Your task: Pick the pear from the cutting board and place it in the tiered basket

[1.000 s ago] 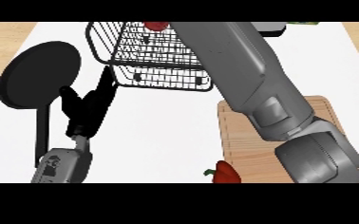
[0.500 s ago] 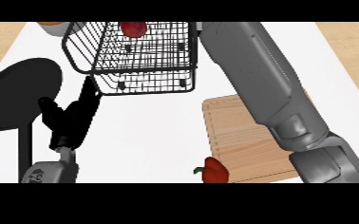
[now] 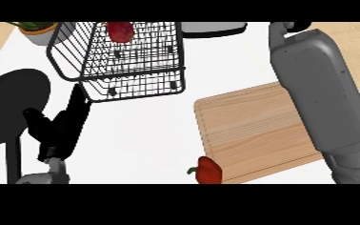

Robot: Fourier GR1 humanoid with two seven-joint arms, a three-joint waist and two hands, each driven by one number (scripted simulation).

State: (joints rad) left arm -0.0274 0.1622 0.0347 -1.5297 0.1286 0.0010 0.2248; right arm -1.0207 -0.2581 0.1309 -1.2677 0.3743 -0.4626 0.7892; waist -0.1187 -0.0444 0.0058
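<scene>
pear (image 3: 120,31): red, in the basket (image 3: 134,64) top tier, up-right of the left hand (image 3: 63,124); long axis roughly up the view, which end leads not clear. white counter (image 3: 232,62); board (image 3: 256,131) right of that hand, red pepper (image 3: 206,169) at its near edge, stem toward the left. dark pan (image 3: 21,100) just left of the hand. plant pot (image 3: 38,31) far corner. left hand fingers straight, pointing up at the basket, holding nothing. right forearm (image 3: 313,86) runs up the right side; right hand (image 3: 285,28) at top, fingers not readable.
</scene>
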